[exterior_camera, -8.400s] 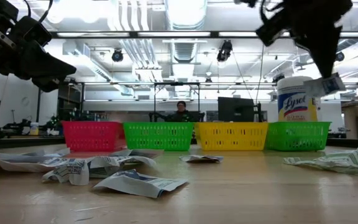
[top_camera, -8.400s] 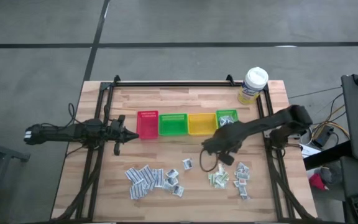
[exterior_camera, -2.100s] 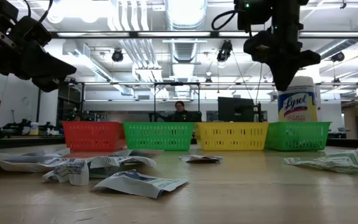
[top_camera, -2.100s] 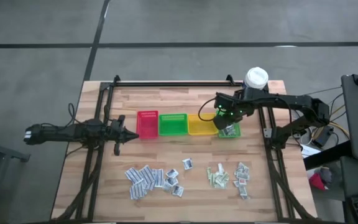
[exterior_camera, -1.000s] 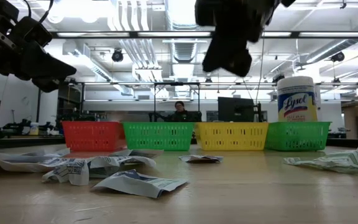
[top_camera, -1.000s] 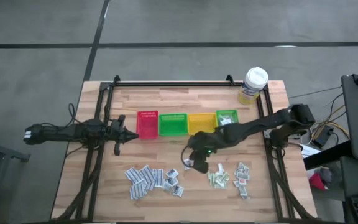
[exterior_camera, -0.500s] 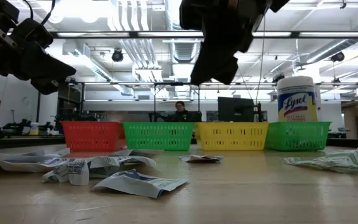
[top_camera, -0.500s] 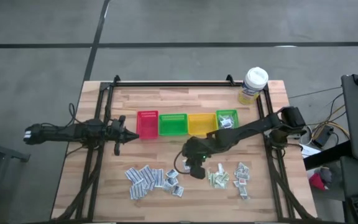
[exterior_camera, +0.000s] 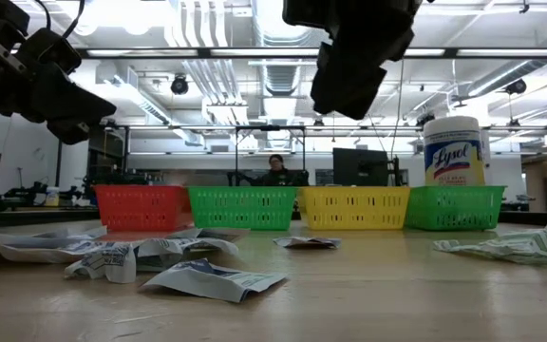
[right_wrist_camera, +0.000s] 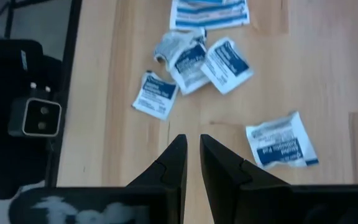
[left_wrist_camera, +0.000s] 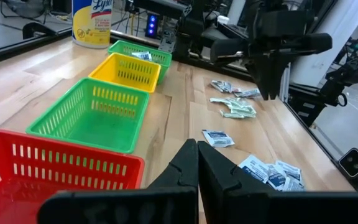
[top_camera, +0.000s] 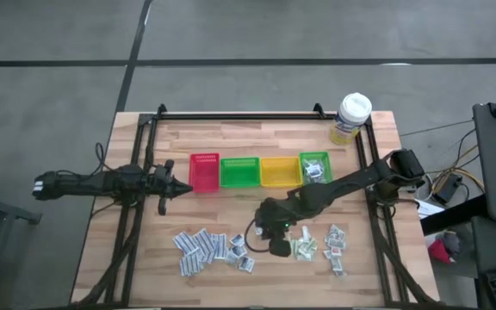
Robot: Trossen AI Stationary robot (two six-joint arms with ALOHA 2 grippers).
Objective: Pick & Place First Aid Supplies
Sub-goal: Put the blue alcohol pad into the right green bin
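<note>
Covering wooden table (top_camera: 231,142) under bright lab ceiling lights: scattered sachets (top_camera: 207,247), right claw (right_wrist_camera: 190,152) slightly spread, empty.

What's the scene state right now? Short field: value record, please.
left gripper: shut, empty, parked beside the red bin
right gripper: narrow gap, empty, above loose sachets
bins: red, green, yellow, second green, in a row
second green bin: holds sachets
wipes tub: upright, far right corner
</note>
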